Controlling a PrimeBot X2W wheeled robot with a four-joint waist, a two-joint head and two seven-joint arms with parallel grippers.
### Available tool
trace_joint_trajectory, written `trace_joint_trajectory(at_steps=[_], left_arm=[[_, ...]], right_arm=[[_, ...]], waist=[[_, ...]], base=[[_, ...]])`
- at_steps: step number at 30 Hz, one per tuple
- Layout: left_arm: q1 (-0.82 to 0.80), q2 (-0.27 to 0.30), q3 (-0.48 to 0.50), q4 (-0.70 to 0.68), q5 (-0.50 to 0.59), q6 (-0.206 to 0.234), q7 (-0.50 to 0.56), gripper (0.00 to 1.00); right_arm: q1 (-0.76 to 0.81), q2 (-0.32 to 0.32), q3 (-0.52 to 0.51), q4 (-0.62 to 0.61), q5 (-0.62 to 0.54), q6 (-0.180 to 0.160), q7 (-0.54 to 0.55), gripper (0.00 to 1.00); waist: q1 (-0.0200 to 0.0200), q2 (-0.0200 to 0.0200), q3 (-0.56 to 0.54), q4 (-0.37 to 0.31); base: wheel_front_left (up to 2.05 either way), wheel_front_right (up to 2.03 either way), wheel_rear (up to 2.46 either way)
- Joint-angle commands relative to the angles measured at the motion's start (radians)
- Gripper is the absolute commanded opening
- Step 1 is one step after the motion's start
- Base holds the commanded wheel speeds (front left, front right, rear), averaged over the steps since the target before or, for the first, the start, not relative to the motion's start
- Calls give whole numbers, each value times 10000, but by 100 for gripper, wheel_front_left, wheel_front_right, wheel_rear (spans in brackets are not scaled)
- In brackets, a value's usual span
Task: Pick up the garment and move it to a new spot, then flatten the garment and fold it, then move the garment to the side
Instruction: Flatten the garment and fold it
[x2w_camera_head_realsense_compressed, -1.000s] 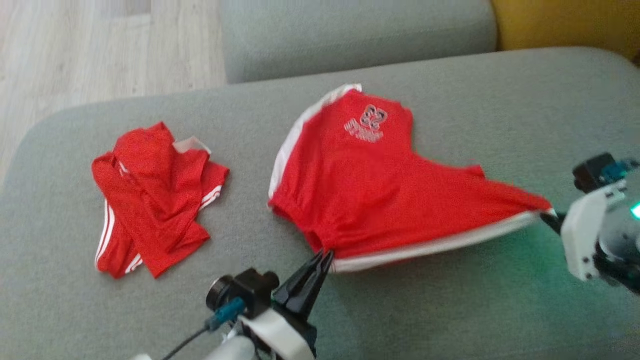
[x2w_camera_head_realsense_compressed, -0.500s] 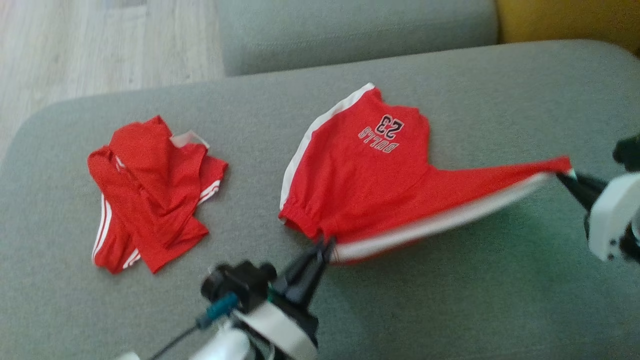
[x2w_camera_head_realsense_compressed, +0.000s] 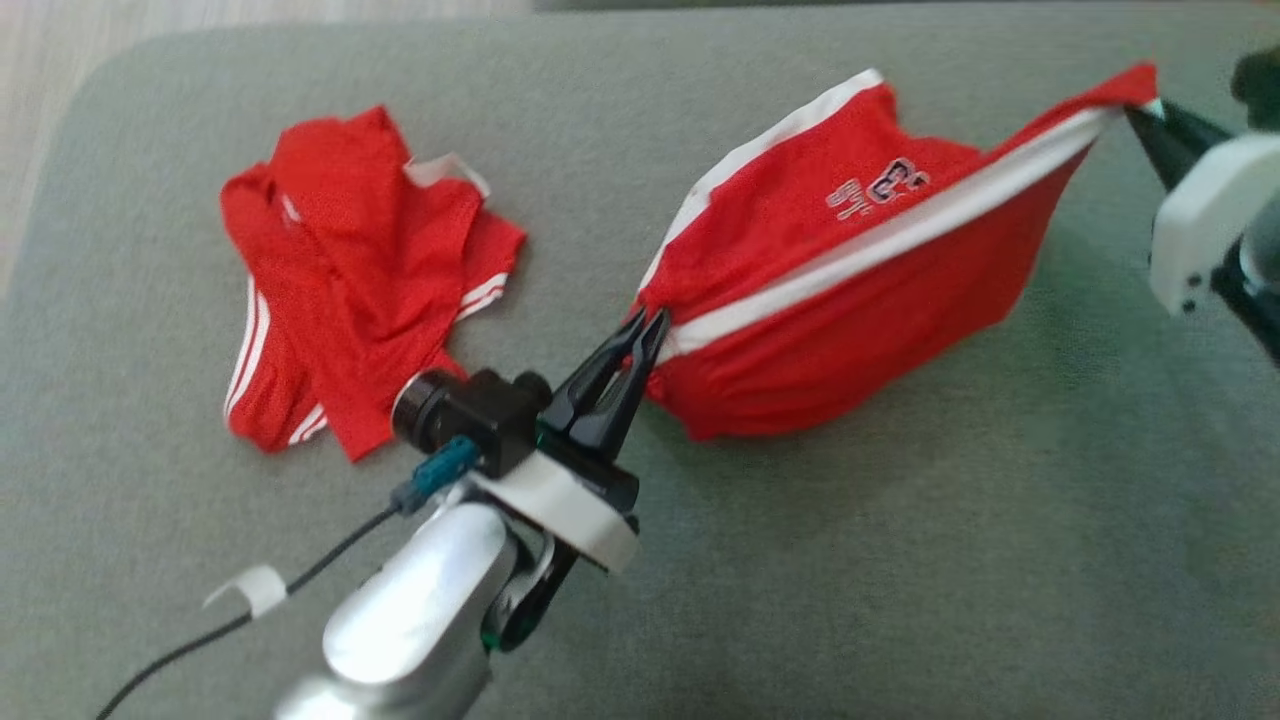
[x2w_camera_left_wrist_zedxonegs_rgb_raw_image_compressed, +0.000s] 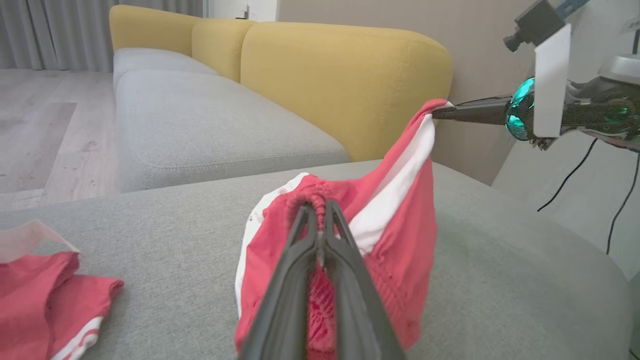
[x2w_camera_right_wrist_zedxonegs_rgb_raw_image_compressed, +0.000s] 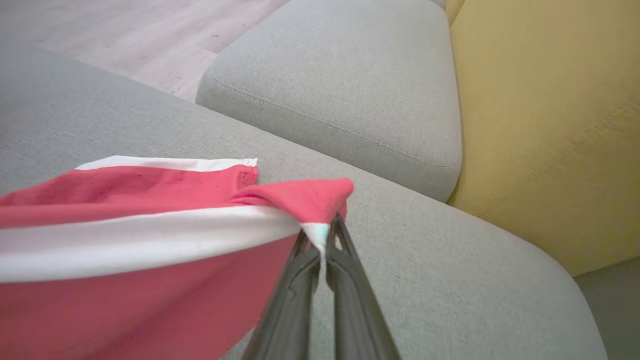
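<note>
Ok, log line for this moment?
left gripper: shut on red shorts | right gripper: shut on far end | shorts: stretched between, sagging over cushion | other garment: lying apart

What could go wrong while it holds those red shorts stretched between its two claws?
Each pinches only a little cloth: the left gripper at the gathered edge, the right gripper at a corner tip, so the red shorts could slip free. They hang bunched, so they might land creased.

Left gripper (x2w_camera_head_realsense_compressed: 648, 322): had long black tapered fingers.
Wrist bracket (x2w_camera_head_realsense_compressed: 560, 510): was white.
Forearm (x2w_camera_head_realsense_compressed: 420, 610): was silver, rounded.
Cable (x2w_camera_head_realsense_compressed: 340, 543): was black, white-tagged.
Wrist camera (x2w_camera_head_realsense_compressed: 465, 415): was black, teal-plugged.
</note>
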Motion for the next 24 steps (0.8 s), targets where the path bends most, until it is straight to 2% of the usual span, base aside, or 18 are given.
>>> trace_joint_trajectory(at_steps=[1,10,20,21,23,24], left_arm=[[-593,18,320,-168,70,-50,-136,0],[-1575,-523,235,875,203,-317,-488,0],[-2105,-1016,231,1783,155,-434,-862,0],[-2150,-1065,281,1914,152,-383,-905,3],[-2190,-1103,322,2029,201,-299,-940,93],[-2205,-1116,336,2079,249,-256,-954,100]], right_arm=[[-457,-43,45,-21,-162,-9,-155,0],[-2395,567,872,2313,-866,-9,-696,0],[-3635,790,1292,4496,-1118,-9,-1443,0],[-3858,865,1120,4904,-1183,-9,-1656,100],[-4011,991,984,5326,-1183,-9,-1806,100],[-4070,1053,922,5511,-1166,-9,-1908,100]], waist=[[-3,0,455,433],[-3,0,1460,1217],[-3,0,2017,1827],[-3,0,2057,1895],[-3,0,2058,1951],[-3,0,2038,1969]], base=[[0,0,0],[0,0,0],[0,0,0],[0,0,0],[0,0,0],[0,0,0]])
